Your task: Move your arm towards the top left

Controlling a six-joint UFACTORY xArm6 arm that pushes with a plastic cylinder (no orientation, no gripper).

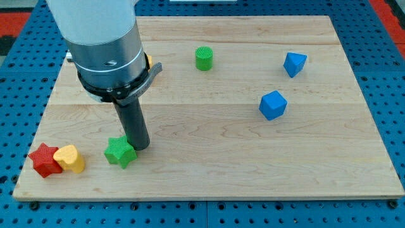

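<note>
Touching the green star (120,152) just left of it, my tip (139,147) is a bare rod with no claw to open or close; the star looks light and stiff, so it likely slides easily.

— What sort of place is this?
— A robotics lab bench, by the look of it. A pale wooden board (209,114) lies on a blue perforated base plate (25,50) with regular rows of holes.
— Anything else?
— A grey, cylindrical robot arm (104,44) stands over small coloured test blocks.
</note>
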